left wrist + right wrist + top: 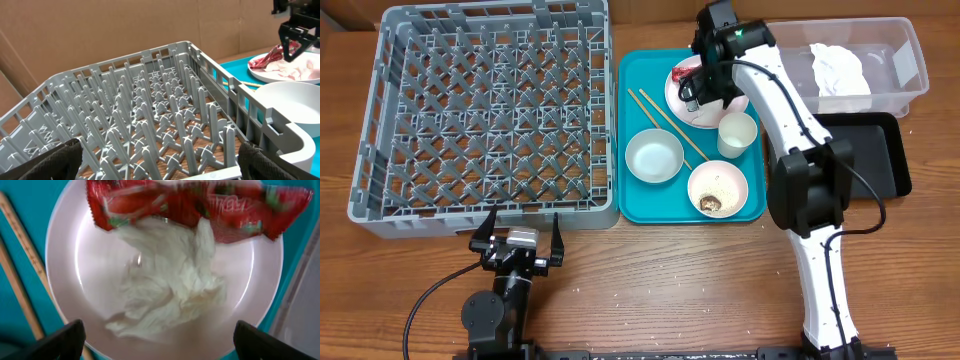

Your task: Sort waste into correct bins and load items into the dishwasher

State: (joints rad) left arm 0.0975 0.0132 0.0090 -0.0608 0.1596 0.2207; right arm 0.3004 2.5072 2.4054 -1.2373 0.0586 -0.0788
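The step in hand looks to be clearing the waste off the pale pink plate [82, 280], which sits at the back of the teal tray [635, 205]. The right gripper [159, 342] hangs directly over it with its fingers spread wide and nothing between them. To do this well, the arm should settle on one piece at a time. The crumpled white napkin [170, 290] lies in the middle of the plate, and the red wrapper [200, 205] lies across the plate's far edge and overlaps the napkin's top, so a careless pinch could lift both together (awkward if they belong in different bins). The safest line seems to be straight down on the napkin's raised folds near its middle, clear of the wrapper, closing gently so the plate neither scrapes nor tips. The napkin would then go to the clear tub [912, 55] on the right, where another crumpled white paper lies, with the black tray [880, 165] just in front. The napkin looks soft, thin and loosely bunched, likely to compress and trail; the wrapper is glossy and crinkled, probably harder to catch. The left gripper [523, 222] rests at the near side of the grey dish rack [365, 150], fingers apart and holding nothing.
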